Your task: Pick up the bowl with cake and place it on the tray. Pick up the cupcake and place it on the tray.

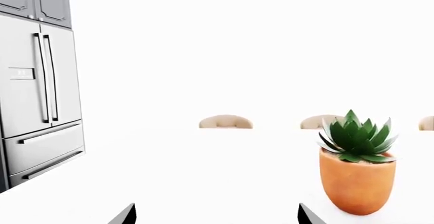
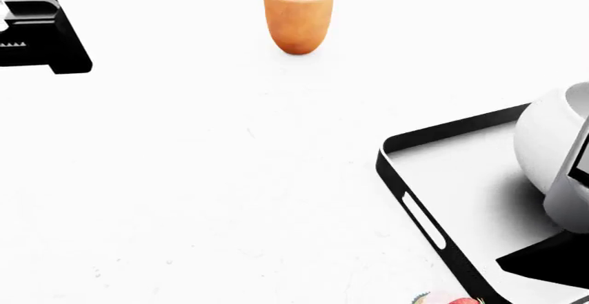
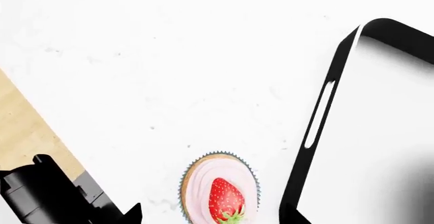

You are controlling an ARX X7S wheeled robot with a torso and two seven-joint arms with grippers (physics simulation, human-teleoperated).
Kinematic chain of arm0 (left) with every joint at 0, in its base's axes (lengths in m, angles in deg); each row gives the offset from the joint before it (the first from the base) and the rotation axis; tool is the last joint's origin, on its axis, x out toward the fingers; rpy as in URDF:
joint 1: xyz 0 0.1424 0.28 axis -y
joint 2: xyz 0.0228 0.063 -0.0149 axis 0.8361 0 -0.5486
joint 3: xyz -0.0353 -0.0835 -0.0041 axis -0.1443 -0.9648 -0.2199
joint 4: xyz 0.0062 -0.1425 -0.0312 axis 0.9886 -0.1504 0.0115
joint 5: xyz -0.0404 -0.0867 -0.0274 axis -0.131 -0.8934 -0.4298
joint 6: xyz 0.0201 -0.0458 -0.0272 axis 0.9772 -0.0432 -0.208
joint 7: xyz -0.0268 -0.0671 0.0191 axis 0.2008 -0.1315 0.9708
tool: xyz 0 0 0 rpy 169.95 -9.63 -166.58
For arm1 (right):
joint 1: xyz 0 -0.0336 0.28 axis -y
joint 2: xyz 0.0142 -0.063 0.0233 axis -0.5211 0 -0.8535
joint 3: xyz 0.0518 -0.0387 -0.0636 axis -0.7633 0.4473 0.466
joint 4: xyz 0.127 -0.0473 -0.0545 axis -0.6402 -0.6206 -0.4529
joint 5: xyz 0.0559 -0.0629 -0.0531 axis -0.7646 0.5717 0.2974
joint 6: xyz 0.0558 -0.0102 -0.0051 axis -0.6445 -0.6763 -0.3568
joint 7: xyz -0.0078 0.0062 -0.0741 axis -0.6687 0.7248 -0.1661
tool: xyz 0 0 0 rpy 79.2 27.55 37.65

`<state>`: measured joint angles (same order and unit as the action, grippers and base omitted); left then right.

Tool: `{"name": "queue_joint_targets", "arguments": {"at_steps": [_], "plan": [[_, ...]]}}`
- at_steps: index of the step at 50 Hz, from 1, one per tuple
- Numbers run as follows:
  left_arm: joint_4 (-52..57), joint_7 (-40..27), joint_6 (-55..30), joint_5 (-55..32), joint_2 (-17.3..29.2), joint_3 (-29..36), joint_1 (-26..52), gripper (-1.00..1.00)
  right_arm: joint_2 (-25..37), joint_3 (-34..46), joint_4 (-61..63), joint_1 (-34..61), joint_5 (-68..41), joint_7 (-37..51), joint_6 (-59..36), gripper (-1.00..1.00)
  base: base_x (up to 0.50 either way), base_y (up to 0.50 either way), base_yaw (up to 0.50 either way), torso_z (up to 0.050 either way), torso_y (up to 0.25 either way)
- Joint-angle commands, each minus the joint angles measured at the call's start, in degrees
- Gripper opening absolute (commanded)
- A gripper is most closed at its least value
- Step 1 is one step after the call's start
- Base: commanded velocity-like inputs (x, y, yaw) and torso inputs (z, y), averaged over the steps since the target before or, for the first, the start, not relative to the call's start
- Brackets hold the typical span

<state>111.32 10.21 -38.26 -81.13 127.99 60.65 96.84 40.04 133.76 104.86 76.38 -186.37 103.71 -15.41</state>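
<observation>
Sitting on the tray (image 2: 405, 180) already, the bowl (image 2: 547, 145) rests near its far end, with the right arm's bulk just in front of it; no cake shows from here. The cupcake (image 3: 220, 191) stands upright on the bench (image 2: 203, 180), just beside the tray's near short wall, strawberry up, its axis vertical, so no side is better than another. I'd judge it light, soft on top and easily smeared; the hold should be low, across the pleated wrapper, never on the frosting. The right tool (image 3: 210, 216) hangs above it, two dark tips either side of the cupcake and apart from it, so spread fairly wide and holding nothing. The left tool (image 1: 215, 215) is likewise spread wide and empty, facing the plant pot (image 1: 357, 183), well apart from the tray
</observation>
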Motion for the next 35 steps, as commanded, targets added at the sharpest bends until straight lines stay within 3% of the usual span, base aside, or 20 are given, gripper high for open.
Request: {"name": "queue_joint_targets", "arguments": {"at_steps": [1,35], "plan": [[0.1,0.0,0.2,-0.1,0.1,0.1,-0.1,1.0,-0.3,-0.1,-1.2,0.0,0.0,1.0,-0.1,1.0,0.0,0.0,0.0,0.0,0.0],[0.5,0.2,0.7,0.2,0.3,0.7,-0.3,1.0,1.8,-0.6,-0.9,-2.6,2.4,3.0,0.4,1.0,0.0,0.0,0.0,0.0,0.0]]}}
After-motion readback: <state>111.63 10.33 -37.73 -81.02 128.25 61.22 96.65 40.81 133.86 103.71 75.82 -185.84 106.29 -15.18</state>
